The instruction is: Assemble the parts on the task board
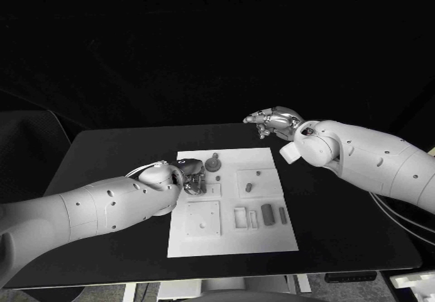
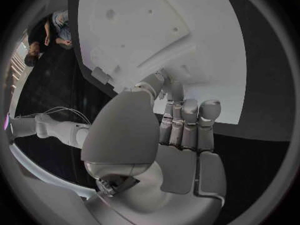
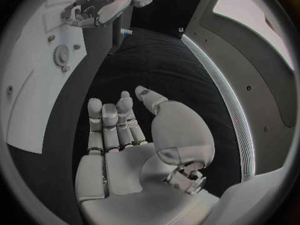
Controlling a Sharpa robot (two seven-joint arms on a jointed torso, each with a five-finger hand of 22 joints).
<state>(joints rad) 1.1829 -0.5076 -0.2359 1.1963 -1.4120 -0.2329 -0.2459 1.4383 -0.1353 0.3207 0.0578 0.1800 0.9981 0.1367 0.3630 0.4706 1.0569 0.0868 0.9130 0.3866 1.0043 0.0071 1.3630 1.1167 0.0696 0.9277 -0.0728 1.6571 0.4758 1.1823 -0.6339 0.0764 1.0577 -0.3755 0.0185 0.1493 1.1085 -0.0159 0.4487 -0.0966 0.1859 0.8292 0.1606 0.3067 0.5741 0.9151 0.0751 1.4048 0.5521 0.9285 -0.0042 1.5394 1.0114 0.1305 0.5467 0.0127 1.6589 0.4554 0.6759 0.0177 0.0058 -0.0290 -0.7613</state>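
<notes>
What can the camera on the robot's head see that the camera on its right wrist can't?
The head view alone shows the whole task board, with the dark parts near its front edge, such as the long part, and the right hand from outside, raised over the black table beyond the board. The right wrist view alone shows that hand's palm, fingers partly curled, nothing in it. Both show the left hand over the board and the round part.

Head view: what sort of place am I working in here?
Likely a robotics lab or test bench: a black table against a dark backdrop, a white task board with small parts set in recesses, and the left hand over the board.
</notes>
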